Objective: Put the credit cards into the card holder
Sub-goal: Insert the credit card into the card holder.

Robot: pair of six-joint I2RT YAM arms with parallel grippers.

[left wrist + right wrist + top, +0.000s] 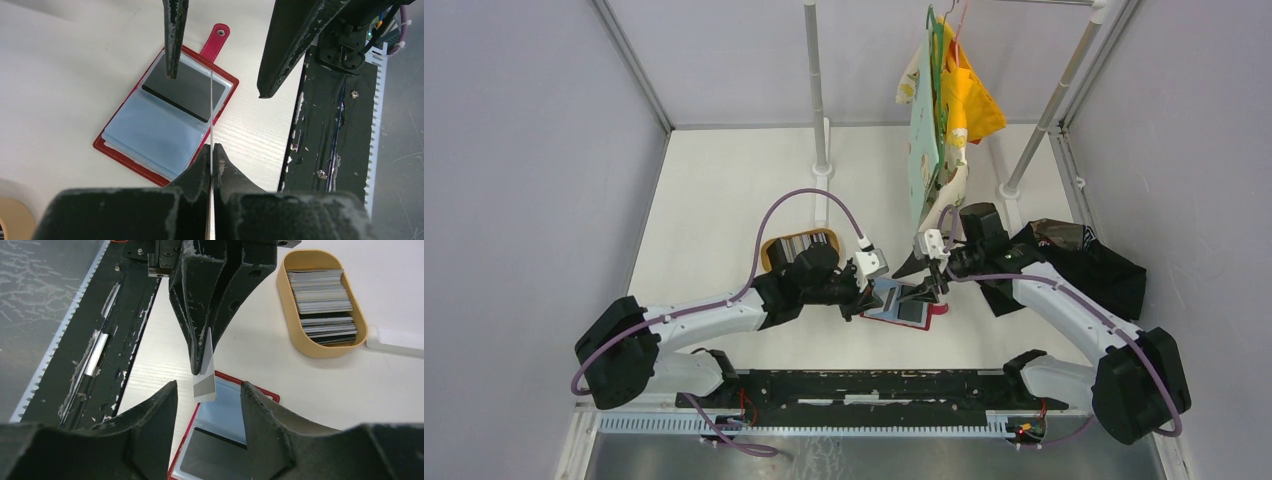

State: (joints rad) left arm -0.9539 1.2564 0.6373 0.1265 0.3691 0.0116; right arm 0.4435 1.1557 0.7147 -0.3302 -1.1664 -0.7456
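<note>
The card holder (150, 135) lies open on the table, red with grey-blue sleeves; a dark credit card (180, 95) sits in its right sleeve. My left gripper (212, 148) is shut on a thin silvery credit card (204, 382), held on edge just above the card holder (227, 405). My right gripper (209, 387) is open, facing the left one, its fingers (175, 40) on either side of that card without touching it. In the top view both grippers, left (867, 293) and right (936, 285), meet over the card holder (909, 312).
A tan oval tray (295, 310) holding a stack of several more cards (322, 297) stands behind the left arm (799, 245). Clothes (944, 110) hang from a rack at the back. A black bag (1094, 265) lies at right. A black strip (864, 385) runs along the near edge.
</note>
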